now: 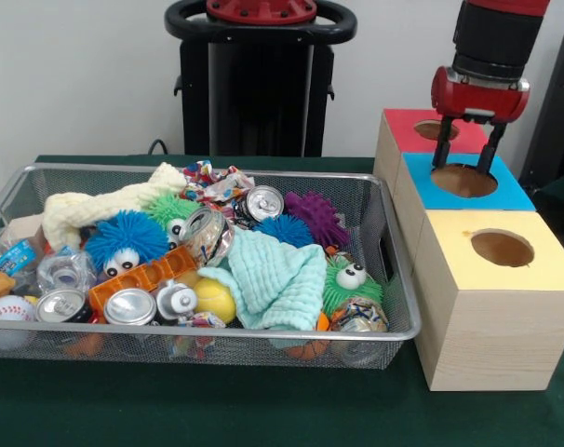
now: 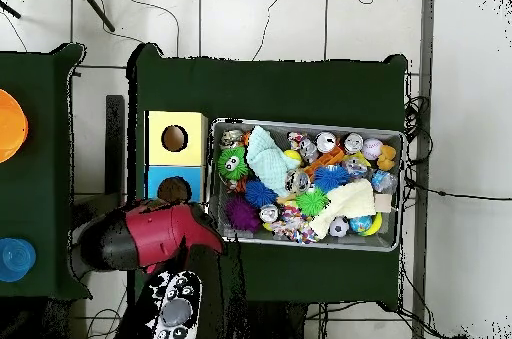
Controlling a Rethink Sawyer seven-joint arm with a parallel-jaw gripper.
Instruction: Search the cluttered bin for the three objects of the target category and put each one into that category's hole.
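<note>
The wire mesh bin [image 1: 217, 332] is full of mixed clutter. A see-through bottle with a blue-and-white label [image 1: 15, 257] lies at its left end, and a crumpled clear bottle [image 1: 66, 270] lies next to it. No third bottle shows. The blue-topped box [image 1: 515, 194] stands right of the bin, and its round hole [image 1: 463, 181] is dark. My gripper [image 1: 466, 155] hangs just above that hole with its fingers [image 1: 441, 149] apart and nothing between them. In the overhead view my red arm [image 2: 150, 235] covers the gripper and part of the blue box [image 2: 152, 183].
A red-topped box [image 1: 408, 130] stands behind the blue one and a yellow-topped box [image 1: 501, 250] in front. The bin holds drink cans [image 1: 128, 306], fuzzy googly-eyed balls [image 1: 124, 244], a mint cloth [image 1: 280, 277], a baseball [image 1: 7, 312] and an orange tray [image 1: 142, 277].
</note>
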